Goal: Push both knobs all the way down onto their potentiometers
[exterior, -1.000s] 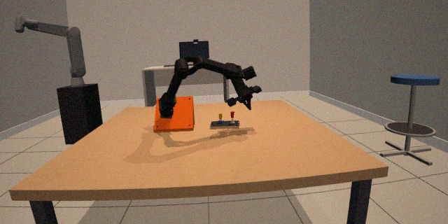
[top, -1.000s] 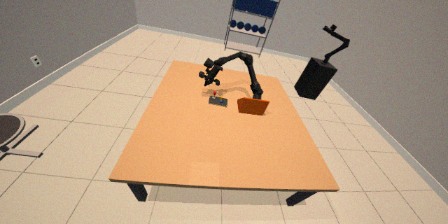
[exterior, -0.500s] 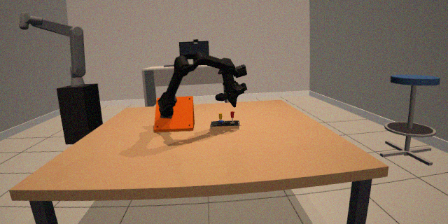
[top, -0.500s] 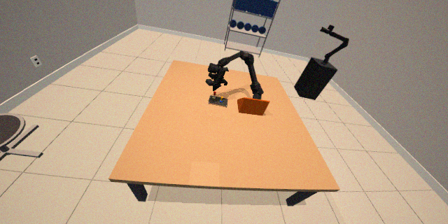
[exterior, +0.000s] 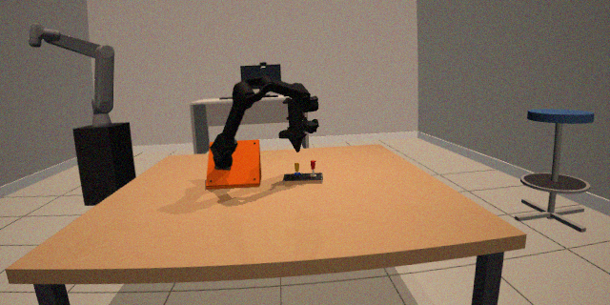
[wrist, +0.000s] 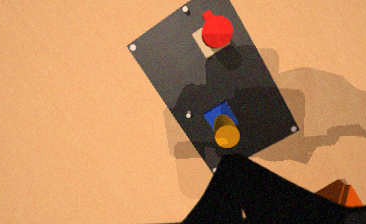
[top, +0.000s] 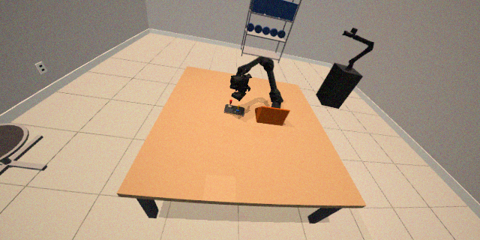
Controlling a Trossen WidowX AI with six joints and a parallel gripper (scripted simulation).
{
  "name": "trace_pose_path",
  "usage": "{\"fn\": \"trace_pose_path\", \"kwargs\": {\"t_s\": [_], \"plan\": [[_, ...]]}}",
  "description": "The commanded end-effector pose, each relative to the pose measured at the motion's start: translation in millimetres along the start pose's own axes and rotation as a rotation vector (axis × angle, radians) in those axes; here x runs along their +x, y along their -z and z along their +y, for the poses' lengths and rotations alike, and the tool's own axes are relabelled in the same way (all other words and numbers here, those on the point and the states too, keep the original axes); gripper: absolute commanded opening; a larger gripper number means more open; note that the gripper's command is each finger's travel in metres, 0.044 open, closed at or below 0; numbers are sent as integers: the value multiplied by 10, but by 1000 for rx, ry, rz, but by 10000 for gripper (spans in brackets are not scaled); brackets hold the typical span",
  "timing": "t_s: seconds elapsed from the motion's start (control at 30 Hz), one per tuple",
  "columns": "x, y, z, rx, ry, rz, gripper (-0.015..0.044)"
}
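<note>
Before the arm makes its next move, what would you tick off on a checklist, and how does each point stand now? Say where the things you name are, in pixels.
1. Gripper (top: pixel 238 98) (exterior: pixel 297 150) (wrist: pixel 231 162) shut, nothing held: ok.
2. Circuit board (top: pixel 229 111) (exterior: pixel 291 178) (wrist: pixel 169 70) resting on the table (top: pixel 240 150) (exterior: pixel 305 229) (wrist: pixel 59 110): ok.
3. Red knob (top: pixel 230 101) (exterior: pixel 313 165) (wrist: pixel 218 32) down against its potentiometer: not ok, it stands up on its shaft.
4. Yellow knob (top: pixel 238 107) (exterior: pixel 296 167) (wrist: pixel 227 136) down against the blue potentiometer (wrist: pixel 215 116): not ok, it stands high too.
5. Fingertips lined up exactly over the yellow knob: cannot tell; they look close above it.
</note>
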State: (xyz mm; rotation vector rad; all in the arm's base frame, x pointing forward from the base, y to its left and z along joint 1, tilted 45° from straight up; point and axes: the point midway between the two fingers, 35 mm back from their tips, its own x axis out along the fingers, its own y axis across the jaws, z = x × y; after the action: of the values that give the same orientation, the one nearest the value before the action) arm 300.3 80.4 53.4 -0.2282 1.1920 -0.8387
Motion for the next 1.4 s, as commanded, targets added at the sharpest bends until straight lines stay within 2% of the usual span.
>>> {"fn": "trace_pose_path", "kwargs": {"t_s": [0.0,0.2,0.83,1.37], "plan": [[18,58,-31,-38,23,14,0],[218,60,-37,-38,23,14,0],[418,62,-43,-38,24,13,0],[430,62,-44,-38,24,13,0]]}}
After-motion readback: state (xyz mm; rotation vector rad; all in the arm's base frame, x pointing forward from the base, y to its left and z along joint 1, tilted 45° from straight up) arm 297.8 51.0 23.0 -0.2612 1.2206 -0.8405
